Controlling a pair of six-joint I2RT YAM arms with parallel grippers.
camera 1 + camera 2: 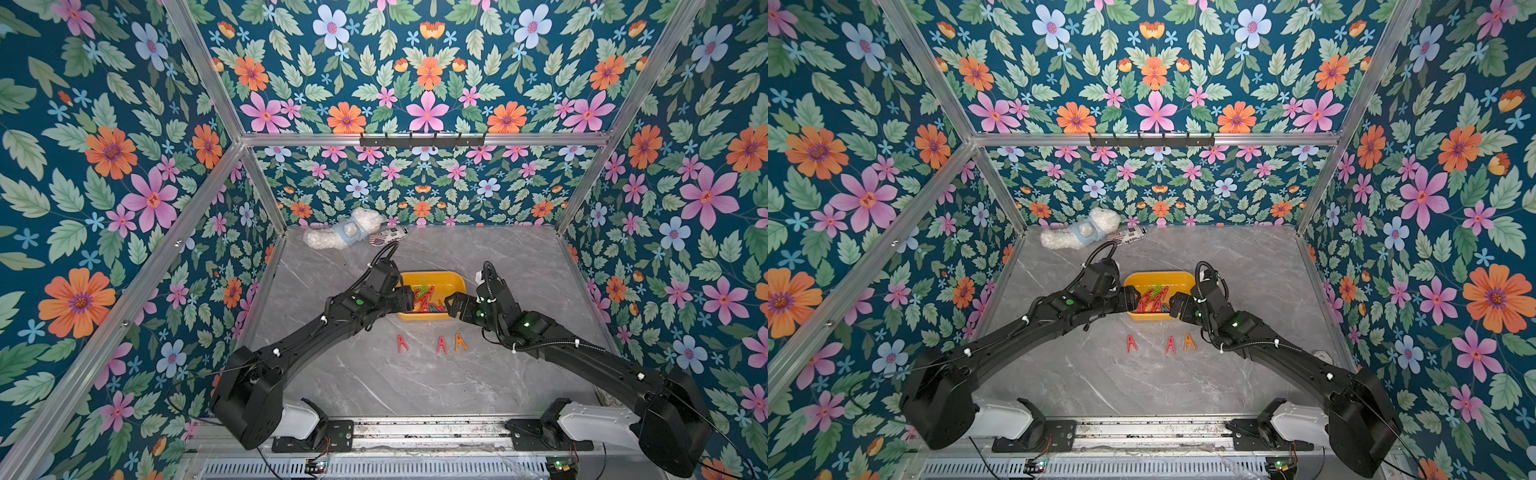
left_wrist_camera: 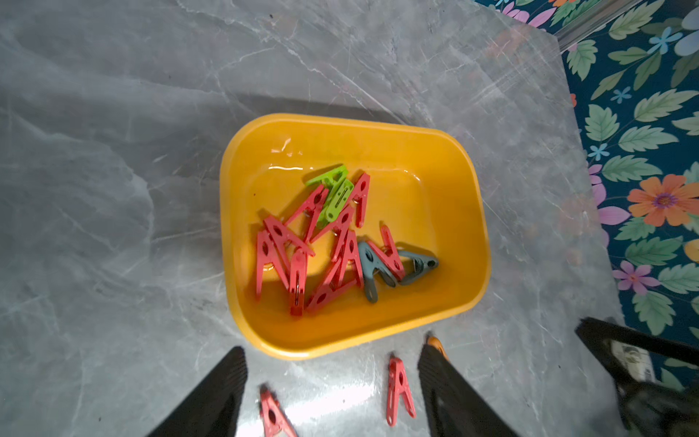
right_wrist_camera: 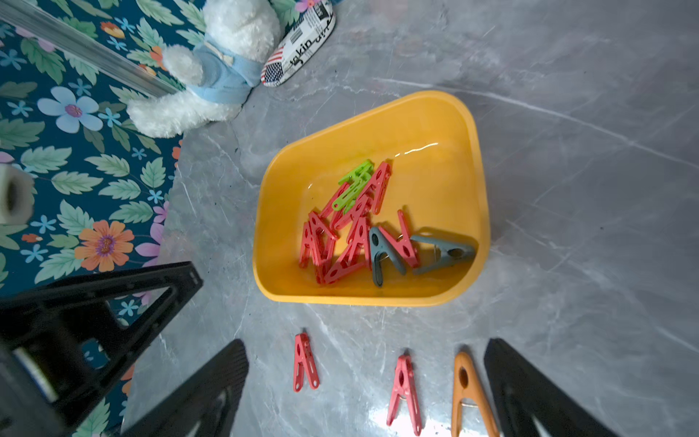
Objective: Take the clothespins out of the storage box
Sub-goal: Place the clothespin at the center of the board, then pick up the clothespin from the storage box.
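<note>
A yellow storage box [image 1: 432, 275] stands mid-table and holds several clothespins [image 1: 426, 297], red, green and grey, heaped toward its near side [image 2: 321, 246]. On the table in front of the box lie two red clothespins [image 1: 401, 343] [image 1: 441, 344] and an orange clothespin [image 1: 459, 342], side by side. My left gripper [image 1: 409, 300] hovers at the box's left end, jaws apart and empty [image 2: 332, 351]. At the box's right end hangs my right gripper [image 1: 451, 305], wide open with nothing in it [image 3: 366, 343].
A white plush toy [image 1: 345, 235] and a printed pouch [image 1: 388, 237] lie at the back left of the marble table. Flowered walls and metal posts close in three sides. A black hook rail [image 1: 422, 140] runs along the back wall.
</note>
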